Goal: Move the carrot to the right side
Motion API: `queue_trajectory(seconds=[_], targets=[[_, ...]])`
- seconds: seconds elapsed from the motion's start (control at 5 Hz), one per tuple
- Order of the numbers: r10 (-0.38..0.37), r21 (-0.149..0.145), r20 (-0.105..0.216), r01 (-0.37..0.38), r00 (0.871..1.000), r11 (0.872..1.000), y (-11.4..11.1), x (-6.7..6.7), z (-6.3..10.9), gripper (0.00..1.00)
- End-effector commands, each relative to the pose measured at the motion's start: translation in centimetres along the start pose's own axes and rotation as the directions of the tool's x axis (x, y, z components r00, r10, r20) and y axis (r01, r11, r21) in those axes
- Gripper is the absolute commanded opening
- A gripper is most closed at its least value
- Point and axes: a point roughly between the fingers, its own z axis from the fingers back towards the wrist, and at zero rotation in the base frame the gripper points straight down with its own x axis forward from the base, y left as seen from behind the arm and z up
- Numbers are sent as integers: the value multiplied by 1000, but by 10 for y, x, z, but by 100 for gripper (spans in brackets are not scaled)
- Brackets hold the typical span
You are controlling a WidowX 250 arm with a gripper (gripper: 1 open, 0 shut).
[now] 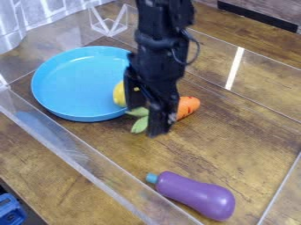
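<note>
Eggplant (194, 195) nearest, on bench (253, 123), untouched. Mid-scene: gripper (156, 119) pts straight down, jaws spread w/ carrot (179, 109) betw. them; grip looks released, carrot lying on bench just right of plate (65, 83), leaves toward near side. Lemon (121, 92) at plate rim behind gripper. Judgement: carrot off plate, move not done yet; left = take carrot further right.

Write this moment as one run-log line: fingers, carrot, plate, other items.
fingers: open, pointing down over carrot | carrot: on table, right of plate, mostly hidden | plate: blue | lemon: at plate edge | eggplant: front right
</note>
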Motion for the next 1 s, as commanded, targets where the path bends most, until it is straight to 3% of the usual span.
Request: queue_trajectory(seconds=[0.0, 0.4, 0.6, 0.8], targets=[[19, 49, 47, -21, 999, 999, -10, 14, 1, 100], [77, 93, 39, -80, 996, 992, -35, 26, -28, 100], [82, 102, 44, -86, 996, 991, -23, 23, -31, 0], [92, 106, 45, -97, 995, 990, -11, 20, -29, 0]])
